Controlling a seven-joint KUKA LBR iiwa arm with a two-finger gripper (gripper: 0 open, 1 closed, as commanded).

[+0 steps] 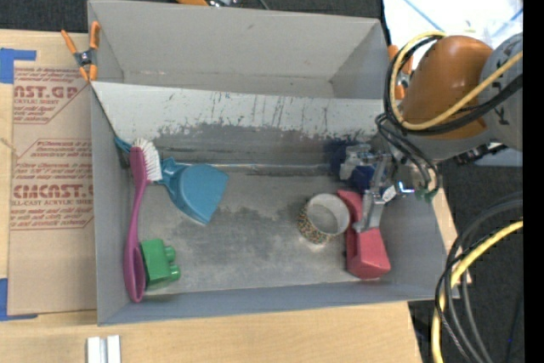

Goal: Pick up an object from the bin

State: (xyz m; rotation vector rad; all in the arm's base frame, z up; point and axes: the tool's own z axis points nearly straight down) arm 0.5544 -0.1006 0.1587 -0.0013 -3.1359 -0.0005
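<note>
My gripper (371, 217) hangs low at the bin's right end. It is right over a red-pink plastic thing (367, 256) that lies against the right wall near the front, and looks to touch its upper part. Just left of it a small cup (323, 218) with a spotted brown pattern lies on its side, mouth toward the camera. A dark blue thing (347, 157) sits by the back wall, partly hidden behind the gripper.
A long pink brush with white bristles (136, 225) lies along the left wall. Beside it are a light blue scoop (197, 190) and a green toy block (159, 261). The arm's orange cover and cables hang over the right rim.
</note>
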